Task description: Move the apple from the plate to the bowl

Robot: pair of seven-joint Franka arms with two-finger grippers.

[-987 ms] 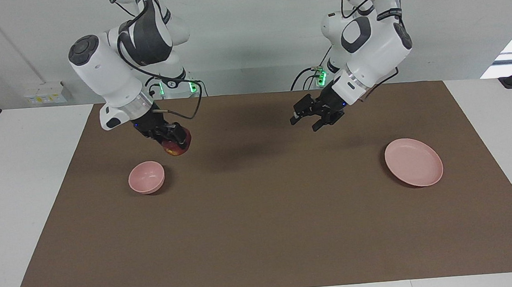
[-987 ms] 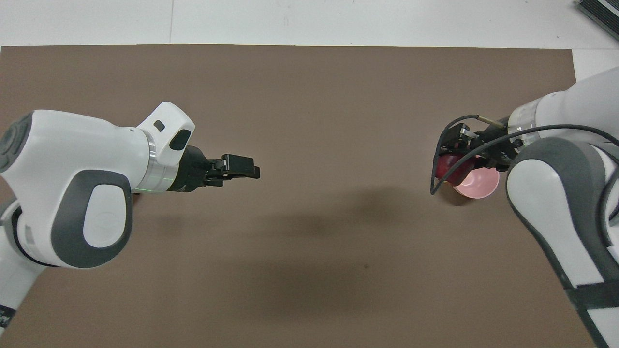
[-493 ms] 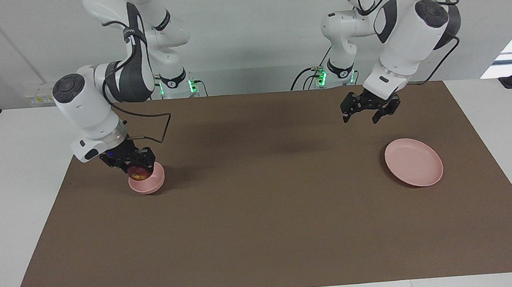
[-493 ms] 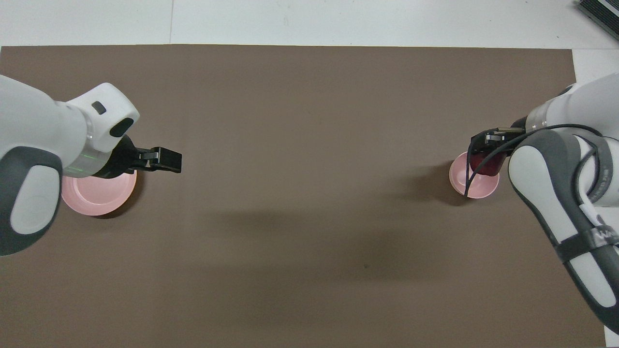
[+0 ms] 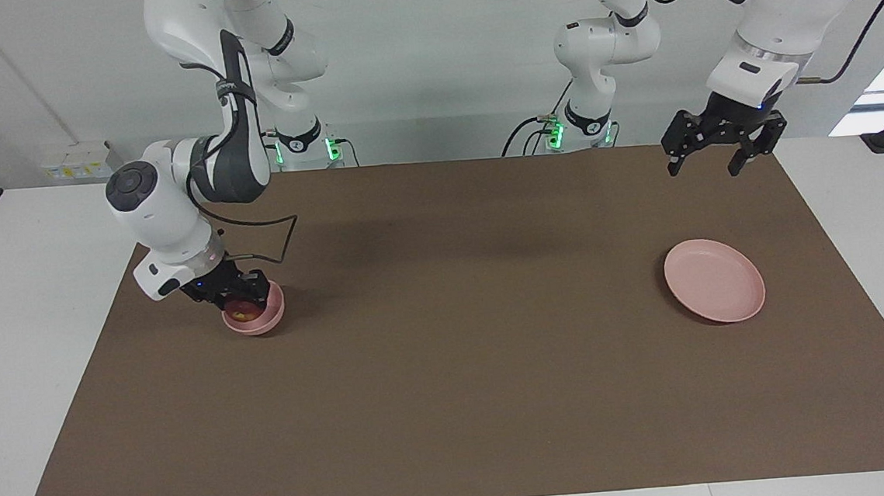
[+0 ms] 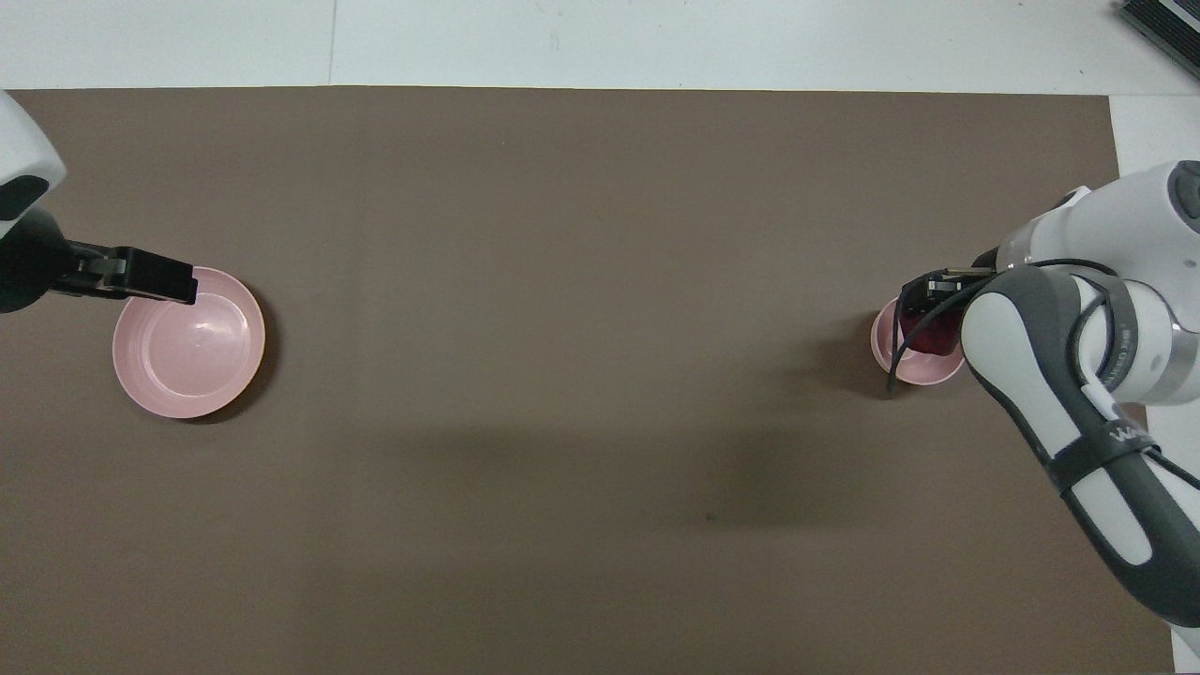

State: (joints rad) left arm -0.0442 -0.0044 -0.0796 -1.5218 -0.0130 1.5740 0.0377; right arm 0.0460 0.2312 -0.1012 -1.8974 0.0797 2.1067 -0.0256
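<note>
Pink and matte, the small deep bowl (image 5: 254, 314) sits on the brown mat (image 5: 466, 371) that covers the worktop (image 5: 19, 324), toward the right arm's end. The right hand (image 5: 237, 297) is held just above the bowl's opening, its fingers clamped on the dark red apple (image 5: 242, 309), whose yellowish patch shows just above the rim in the facing view. In the overhead view the apple (image 6: 928, 333) appears as a dark red patch over the bowl (image 6: 907, 361), mostly covered by the right hand (image 6: 930, 302) and the arm's grey-and-white links; a black cable loops from the wrist down past the bowl's edge. Whether the fruit already rests on the bowl's bottom cannot be told. Well apart, toward the left arm's end, the wide shallow plate (image 5: 714, 280) lies flat on the mat with nothing on it. The left hand (image 5: 720, 157) hangs high in the air, fingers spread wide and holding nothing; seen from above, the left hand (image 6: 155, 277) overlaps the rim of the plate (image 6: 188, 341).
</note>
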